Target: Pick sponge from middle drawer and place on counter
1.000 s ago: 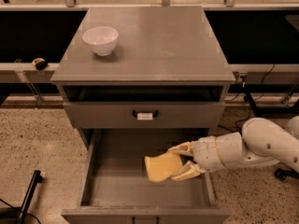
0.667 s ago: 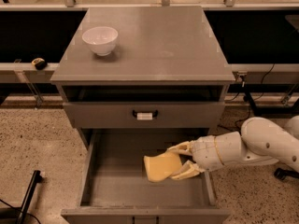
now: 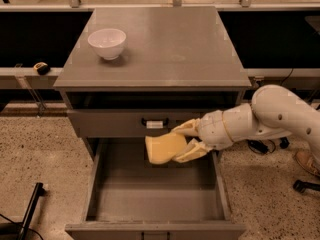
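The pale yellow sponge (image 3: 164, 148) is held between the cream fingers of my gripper (image 3: 181, 143), which is shut on it. The gripper hangs above the open middle drawer (image 3: 155, 204), near its back, just under the closed upper drawer front (image 3: 110, 123) with the white tag on its handle. My white arm reaches in from the right. The grey counter (image 3: 170, 44) lies above, at the top of the cabinet. The drawer floor under the sponge is bare.
A white bowl (image 3: 107, 43) stands on the counter's back left. A pale rail with posts runs behind the cabinet. A black stand leg (image 3: 31, 204) lies on the speckled floor at lower left. Cables and a wheeled base show at the right.
My gripper has risen with the sponge, from low inside the drawer to about the level of the upper drawer front.
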`<action>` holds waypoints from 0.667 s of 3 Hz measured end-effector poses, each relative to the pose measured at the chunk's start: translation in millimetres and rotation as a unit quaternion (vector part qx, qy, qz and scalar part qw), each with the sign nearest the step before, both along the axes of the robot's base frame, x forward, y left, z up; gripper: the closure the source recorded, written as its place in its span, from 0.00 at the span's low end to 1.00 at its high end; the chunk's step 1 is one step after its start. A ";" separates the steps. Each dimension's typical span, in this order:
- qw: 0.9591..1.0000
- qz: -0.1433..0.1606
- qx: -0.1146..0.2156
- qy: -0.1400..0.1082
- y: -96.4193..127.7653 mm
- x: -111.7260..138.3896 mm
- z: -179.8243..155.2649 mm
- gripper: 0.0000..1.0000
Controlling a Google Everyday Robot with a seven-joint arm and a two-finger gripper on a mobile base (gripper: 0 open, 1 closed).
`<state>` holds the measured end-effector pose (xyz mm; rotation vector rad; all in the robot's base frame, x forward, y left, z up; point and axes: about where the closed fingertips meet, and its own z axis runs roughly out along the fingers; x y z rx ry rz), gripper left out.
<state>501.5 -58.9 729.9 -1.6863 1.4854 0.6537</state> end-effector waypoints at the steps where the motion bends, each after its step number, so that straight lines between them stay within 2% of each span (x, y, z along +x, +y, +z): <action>1: 0.999 -0.033 -0.010 -0.009 6.7 26.2 36.7 1.00; 2: 0.995 -0.094 -0.005 -0.034 -5.7 68.0 93.1 1.00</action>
